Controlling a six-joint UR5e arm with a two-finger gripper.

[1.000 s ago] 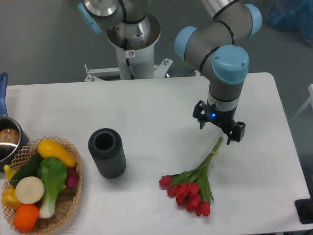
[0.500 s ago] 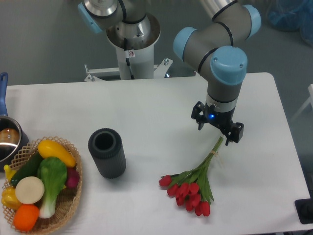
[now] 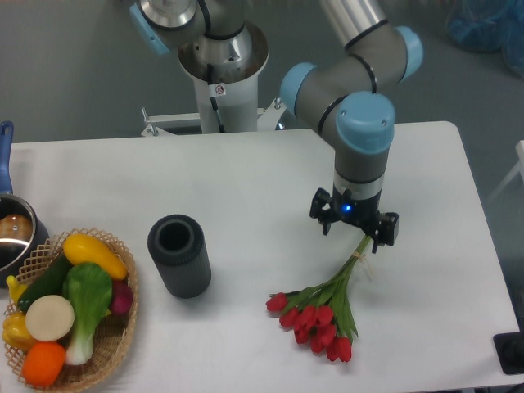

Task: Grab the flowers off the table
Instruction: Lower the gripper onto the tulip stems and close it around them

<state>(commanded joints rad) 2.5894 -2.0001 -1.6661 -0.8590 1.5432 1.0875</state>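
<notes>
The flowers, lower right of centre, have red heads on green stems and leaves, lying on the white table. The arm at upper centre is grey with pale blue caps, and its gripper is black with a small blue light. At lower left a tan wicker basket holds yellow, orange, green-and-white and purple vegetables, beside a dark grey ribbed cylinder.

I find no words or numbers I can read; a small red-and-white sticker sits on my base column, too small to make out.
</notes>
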